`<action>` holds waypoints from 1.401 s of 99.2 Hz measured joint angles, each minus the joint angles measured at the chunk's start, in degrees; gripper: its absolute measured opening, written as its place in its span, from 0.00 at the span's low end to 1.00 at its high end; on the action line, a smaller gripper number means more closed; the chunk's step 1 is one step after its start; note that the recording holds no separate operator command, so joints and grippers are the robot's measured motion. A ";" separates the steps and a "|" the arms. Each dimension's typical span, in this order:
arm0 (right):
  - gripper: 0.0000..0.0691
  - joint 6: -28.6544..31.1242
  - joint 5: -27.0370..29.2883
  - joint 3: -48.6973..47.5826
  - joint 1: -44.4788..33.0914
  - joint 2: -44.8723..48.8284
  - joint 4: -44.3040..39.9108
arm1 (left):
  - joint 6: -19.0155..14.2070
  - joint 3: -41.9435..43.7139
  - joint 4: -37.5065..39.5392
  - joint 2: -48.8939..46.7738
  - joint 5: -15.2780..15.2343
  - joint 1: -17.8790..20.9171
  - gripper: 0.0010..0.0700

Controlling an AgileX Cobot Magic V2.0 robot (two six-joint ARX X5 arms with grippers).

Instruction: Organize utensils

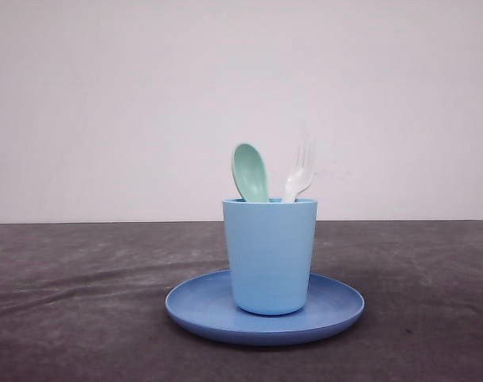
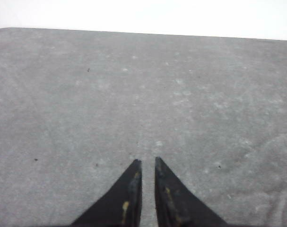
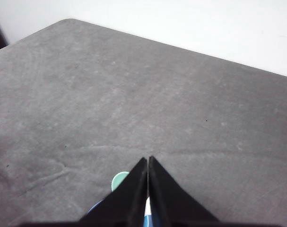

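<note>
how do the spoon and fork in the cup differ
The spoon is mint green with a rounded bowl; the fork is white with thin tines. The spoon leans left, the fork leans right and reaches a bit higher. Both stand handle-down in the blue cup, which sits on the blue plate.

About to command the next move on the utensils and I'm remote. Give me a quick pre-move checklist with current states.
1. Spoon in cup, bowl up: ok.
2. Fork in cup, tines up: ok.
3. Cup upright on plate: ok.
4. Left gripper holds nothing, fingers nearly together over bare table: ok.
5. Right gripper shut, nothing held: ok.
6. Right gripper's clearance above the cup: cannot tell.
</note>
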 joint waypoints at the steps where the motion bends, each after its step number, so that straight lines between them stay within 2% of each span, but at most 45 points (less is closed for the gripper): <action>1: 0.00 -0.33 -0.04 0.00 -0.13 -0.07 0.24 | 0.00 0.00 0.02 0.00 0.00 0.00 0.02; 14: 0.00 -4.66 -0.09 0.00 -5.03 -0.48 4.98 | 0.00 0.00 0.00 0.00 0.02 0.00 0.02; 32: 0.00 -7.63 -1.90 -2.64 -18.12 -0.68 10.69 | 0.00 0.00 0.02 0.00 0.02 0.00 0.02; 52: 0.00 -8.11 -7.17 -11.47 -33.03 -4.92 12.35 | 0.02 0.00 0.02 0.00 0.00 0.00 0.02; 71: 0.00 -8.35 -10.62 -23.71 -43.08 -14.69 20.02 | 0.02 0.00 0.02 0.00 0.00 0.00 0.02; 89: 0.00 -8.39 -13.97 -39.01 -48.17 -26.69 25.44 | 0.00 0.00 0.00 0.00 0.00 0.00 0.02; 104: 0.00 -8.48 -16.87 -48.72 -50.73 -36.98 25.66 | 0.02 0.00 0.00 0.00 0.00 0.00 0.02; 118: 0.00 -8.74 -19.80 -54.16 -52.96 -44.48 25.44 | 0.02 0.00 0.02 0.00 0.00 0.00 0.02; 139: 0.00 -8.76 -19.93 -57.86 -54.10 -49.24 24.33 | 0.00 0.00 0.02 0.00 0.00 0.00 0.02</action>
